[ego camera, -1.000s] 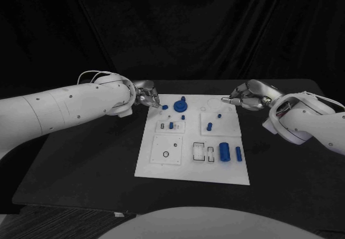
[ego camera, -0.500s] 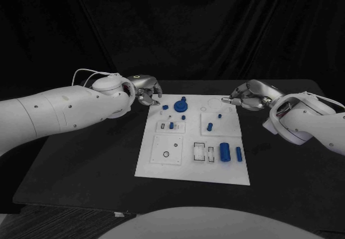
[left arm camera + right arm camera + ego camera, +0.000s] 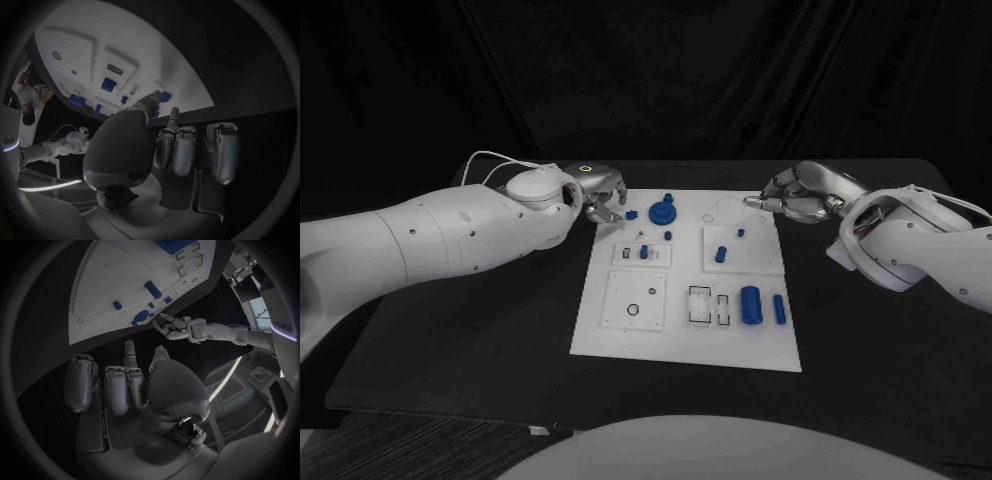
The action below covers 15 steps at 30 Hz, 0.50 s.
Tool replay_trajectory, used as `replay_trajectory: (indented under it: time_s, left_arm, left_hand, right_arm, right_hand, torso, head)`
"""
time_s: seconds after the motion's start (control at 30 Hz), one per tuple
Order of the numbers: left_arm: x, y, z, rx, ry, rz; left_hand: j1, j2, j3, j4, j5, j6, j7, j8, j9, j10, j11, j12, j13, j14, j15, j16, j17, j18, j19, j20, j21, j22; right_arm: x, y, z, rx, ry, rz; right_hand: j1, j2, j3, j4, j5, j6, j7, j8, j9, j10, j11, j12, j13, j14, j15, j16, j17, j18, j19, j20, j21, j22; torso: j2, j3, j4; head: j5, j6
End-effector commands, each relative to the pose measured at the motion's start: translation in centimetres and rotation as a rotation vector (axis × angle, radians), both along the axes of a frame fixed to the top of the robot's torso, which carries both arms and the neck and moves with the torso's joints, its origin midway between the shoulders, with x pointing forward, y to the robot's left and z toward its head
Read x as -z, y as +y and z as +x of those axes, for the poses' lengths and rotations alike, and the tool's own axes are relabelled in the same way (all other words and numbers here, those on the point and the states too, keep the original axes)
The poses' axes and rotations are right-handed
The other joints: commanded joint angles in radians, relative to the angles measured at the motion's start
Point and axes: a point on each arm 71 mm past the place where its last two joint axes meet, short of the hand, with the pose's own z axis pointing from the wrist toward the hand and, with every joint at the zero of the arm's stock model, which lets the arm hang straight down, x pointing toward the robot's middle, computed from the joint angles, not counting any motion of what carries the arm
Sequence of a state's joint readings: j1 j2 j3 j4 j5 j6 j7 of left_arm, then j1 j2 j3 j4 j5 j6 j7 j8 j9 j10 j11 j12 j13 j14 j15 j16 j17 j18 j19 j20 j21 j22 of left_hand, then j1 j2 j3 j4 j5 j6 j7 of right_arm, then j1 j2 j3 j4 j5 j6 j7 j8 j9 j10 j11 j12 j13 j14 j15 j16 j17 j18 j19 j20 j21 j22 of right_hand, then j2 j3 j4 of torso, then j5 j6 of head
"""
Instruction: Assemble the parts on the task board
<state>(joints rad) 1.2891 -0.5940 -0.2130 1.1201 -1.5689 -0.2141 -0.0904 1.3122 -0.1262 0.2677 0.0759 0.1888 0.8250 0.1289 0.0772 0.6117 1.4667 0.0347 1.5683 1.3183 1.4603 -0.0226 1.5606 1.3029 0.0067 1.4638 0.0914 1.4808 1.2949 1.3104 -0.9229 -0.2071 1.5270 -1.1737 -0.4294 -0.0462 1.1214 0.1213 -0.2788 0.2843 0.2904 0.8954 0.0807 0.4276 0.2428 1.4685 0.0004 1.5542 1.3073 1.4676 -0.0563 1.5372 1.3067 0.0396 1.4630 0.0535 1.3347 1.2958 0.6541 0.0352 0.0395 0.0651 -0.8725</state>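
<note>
Task board (image 3: 620, 335): you saw blue parts (image 3: 750, 304) seated in its recesses.
Left hand (image 3: 599, 193): fingers curled in, holding nothing.
Right hand (image 3: 795, 192): curled likewise, nothing held.

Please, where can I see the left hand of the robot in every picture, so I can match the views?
Head view: the left hand is at the far left corner of the task board.
Left wrist view: it rises in the middle, its fingers towards the board's edge.
Right wrist view: it is seen small, beyond the board's edge.
Shared landmark: the round blue part near it.
</note>
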Motion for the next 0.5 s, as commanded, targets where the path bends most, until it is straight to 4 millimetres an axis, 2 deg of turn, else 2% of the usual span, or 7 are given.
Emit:
replay_trajectory:
  time_s: [0.03,0.2,0.5]
  left_arm:
    - [0.2,-0.4,0.2,-0.001,-0.036,0.011]
    - [0.4,-0.9,0.3,-0.003,-0.056,-0.001]
    - [0.8,-1.4,0.5,-0.004,-0.044,0.009]
  left_hand:
    - [-0.025,-0.005,-0.018,0.004,-0.014,-0.005,0.006,-0.01,-0.01,0.104,0.014,0.003,0.253,0.111,0.013,0.01,0.268,0.018,0.047,0.007,-0.01,0.243]
    - [-0.02,-0.001,-0.022,0.008,-0.002,0.001,0.005,-0.009,-0.023,0.104,0.014,0.003,0.253,0.111,0.013,0.01,0.268,0.017,0.05,0.008,-0.005,0.244]
    - [-0.024,0.005,-0.029,0.02,0.002,0.02,0.003,-0.006,-0.042,0.104,0.013,0.003,0.253,0.111,0.012,0.01,0.268,0.017,0.051,0.008,-0.005,0.244]
  right_arm:
    - [0.1,0.0,-0.1,0.007,0.002,0.0]
    - [0.1,0.0,-0.1,0.007,0.003,0.0]
    - [0.1,0.0,-0.1,0.007,0.004,-0.001]
  right_hand:
    - [0.026,0.009,-0.022,0.002,0.019,0.008,0.002,-0.01,0.011,0.102,0.006,0.017,0.264,0.08,-0.002,-0.015,0.146,0.019,-0.004,-0.001,-0.01,0.198]
    - [0.026,0.009,-0.022,0.002,0.019,0.008,0.002,-0.01,0.011,0.102,0.006,0.017,0.264,0.08,-0.002,-0.015,0.146,0.019,-0.004,-0.001,-0.01,0.198]
    - [0.026,0.009,-0.022,0.002,0.019,0.008,0.002,-0.01,0.011,0.102,0.006,0.017,0.264,0.08,-0.002,-0.015,0.146,0.019,-0.004,-0.001,-0.01,0.198]
  torso:
    - [0.0,-0.0006,0.0007]
    - [-0.001,0.0007,-0.0004]
    - [0.0,0.0007,-0.0008]
  head:
    - [-0.002,0.0]
    - [-0.002,0.0]
    - [0.0,0.0]
